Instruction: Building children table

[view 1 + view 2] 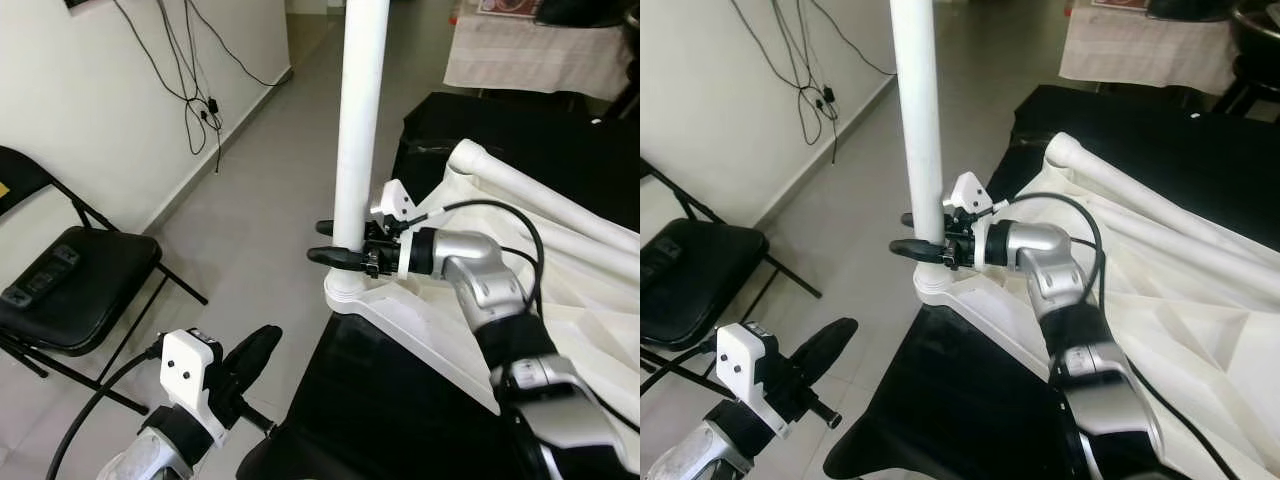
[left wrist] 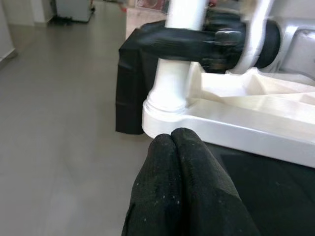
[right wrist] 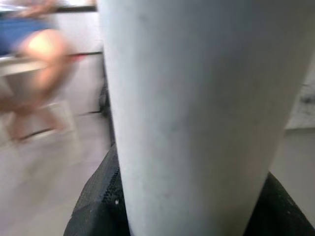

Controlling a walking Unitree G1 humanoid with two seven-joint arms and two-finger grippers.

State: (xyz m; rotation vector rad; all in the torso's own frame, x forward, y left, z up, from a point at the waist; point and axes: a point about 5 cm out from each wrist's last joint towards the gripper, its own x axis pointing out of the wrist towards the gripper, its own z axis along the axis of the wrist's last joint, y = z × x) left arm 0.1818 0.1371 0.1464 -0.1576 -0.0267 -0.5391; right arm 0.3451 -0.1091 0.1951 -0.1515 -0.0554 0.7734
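Note:
A white children's tabletop lies upside down on a black surface. A white round table leg stands upright in the socket at the tabletop's near left corner. My right gripper is shut on this leg just above the socket, one black finger on each side. The leg looms close in the right wrist view. My left gripper is low at the left, below the corner, its fingers pressed together and holding nothing. Other white legs lie along the tabletop's far side.
A black folding chair with a power strip on its seat stands at the left by the white wall. Cables hang down the wall. A cloth-covered table stands at the back. A person's legs show blurred behind the leg.

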